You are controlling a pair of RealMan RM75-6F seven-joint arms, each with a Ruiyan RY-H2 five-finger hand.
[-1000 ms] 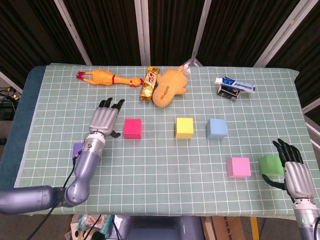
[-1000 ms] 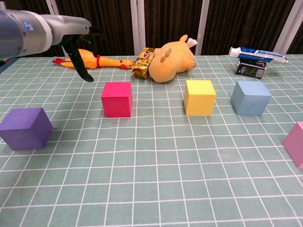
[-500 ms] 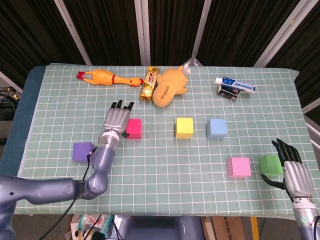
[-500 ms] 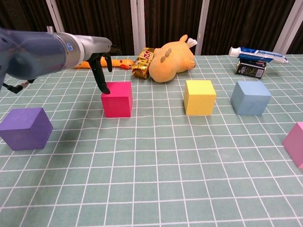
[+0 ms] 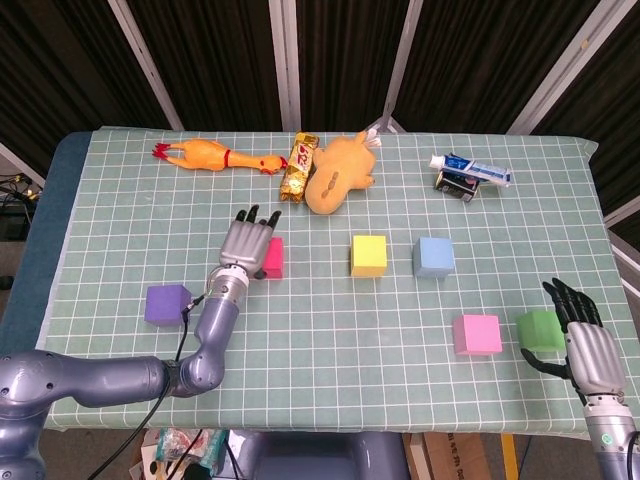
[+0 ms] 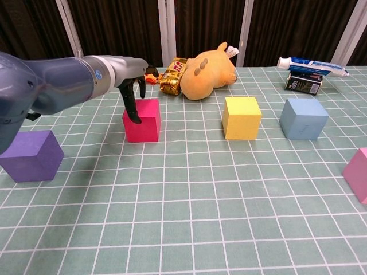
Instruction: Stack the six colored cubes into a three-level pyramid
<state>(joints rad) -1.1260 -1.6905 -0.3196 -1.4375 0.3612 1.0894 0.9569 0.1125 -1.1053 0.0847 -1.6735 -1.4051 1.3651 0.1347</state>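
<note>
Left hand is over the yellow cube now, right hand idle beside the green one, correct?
Not quite: the left hand is over the red cube, not the yellow cube, as the head view shows. The right hand is beside the green cube.

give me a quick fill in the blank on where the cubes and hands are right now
1. The left hand is over the ____ cube.
2. The cube nearest the right hand is ____.
3. Between the red cube and the blue cube sits the ____ cube.
4. The toothpaste tube lies on a dark ____.

Missing words: red; green; yellow; box
</note>
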